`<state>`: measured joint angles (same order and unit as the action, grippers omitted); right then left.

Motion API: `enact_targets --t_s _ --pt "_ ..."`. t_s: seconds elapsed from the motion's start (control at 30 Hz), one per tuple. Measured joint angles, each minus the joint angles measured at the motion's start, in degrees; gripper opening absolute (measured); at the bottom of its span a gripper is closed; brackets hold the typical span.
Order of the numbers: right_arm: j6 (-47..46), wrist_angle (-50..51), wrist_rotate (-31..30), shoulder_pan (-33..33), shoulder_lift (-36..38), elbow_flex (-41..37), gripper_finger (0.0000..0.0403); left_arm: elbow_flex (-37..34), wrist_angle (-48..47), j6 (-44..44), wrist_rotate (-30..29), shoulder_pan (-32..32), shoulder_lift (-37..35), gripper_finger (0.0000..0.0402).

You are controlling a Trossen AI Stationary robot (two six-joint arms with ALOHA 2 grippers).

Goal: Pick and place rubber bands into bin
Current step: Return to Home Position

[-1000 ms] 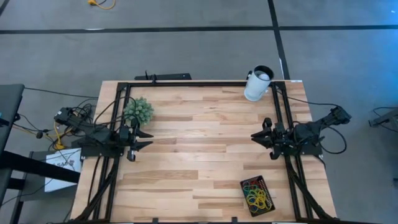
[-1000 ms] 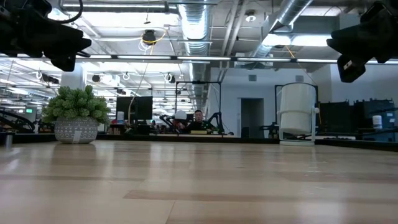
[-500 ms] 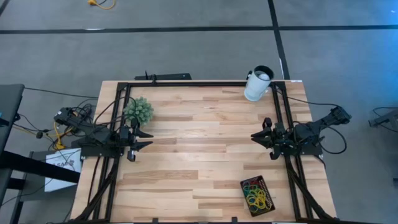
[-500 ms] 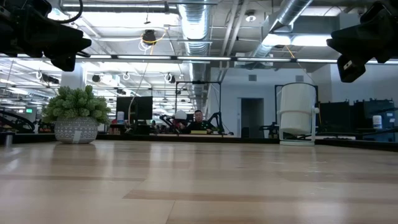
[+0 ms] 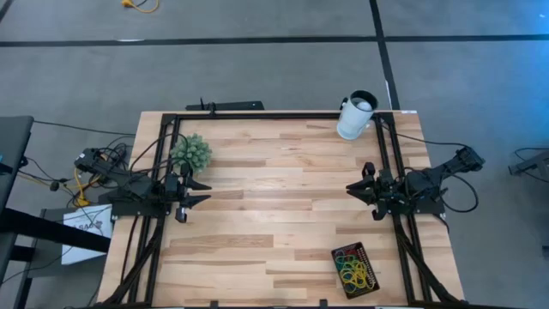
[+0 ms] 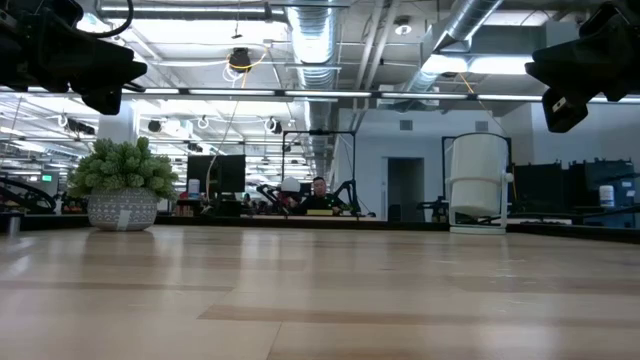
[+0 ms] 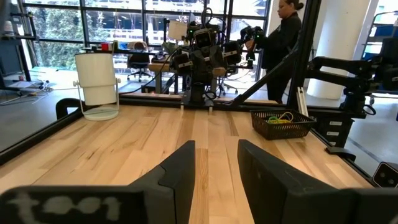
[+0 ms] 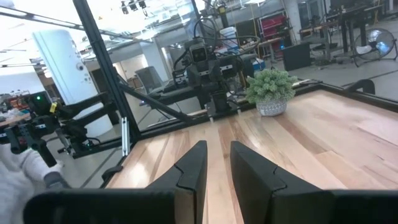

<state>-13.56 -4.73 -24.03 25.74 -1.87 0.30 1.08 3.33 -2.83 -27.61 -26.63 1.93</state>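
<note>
The left tool (image 5: 203, 191) is held with its two fingers parted and nothing between them; in its wrist view only bare tabletop (image 5: 274, 197) is seen through the gap. The right tool (image 5: 352, 190) is likewise parted, by a narrower gap, and is empty.

Both arms are drawn back to the tabletop's side edges, folded low over their frames. The tools are raised off the wood and pointed at each other across the middle.

The rubber bands (image 5: 352, 271) are gathered as a tangle of yellow, green and red inside the bin (image 5: 335, 256). The bin is set near the front edge on the right arm's side, well apart from both tools. No band is made out lying loose on the wood.

The step in hand is judged to be the return to rest, with the placing apparently finished. Little more is called for than settling the arms where they are.

A potted plant (image 5: 190, 153) is seen just beside the left arm, and a white cup (image 5: 354, 116) at the far right corner.
</note>
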Motion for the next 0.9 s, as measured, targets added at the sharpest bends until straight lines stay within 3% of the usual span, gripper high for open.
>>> enact_targets --t_s 0.9 --pt "0.0 0.0 0.0 0.0 0.0 -0.02 0.0066 0.0 0.0 0.02 0.01 -0.01 0.0 0.0109"
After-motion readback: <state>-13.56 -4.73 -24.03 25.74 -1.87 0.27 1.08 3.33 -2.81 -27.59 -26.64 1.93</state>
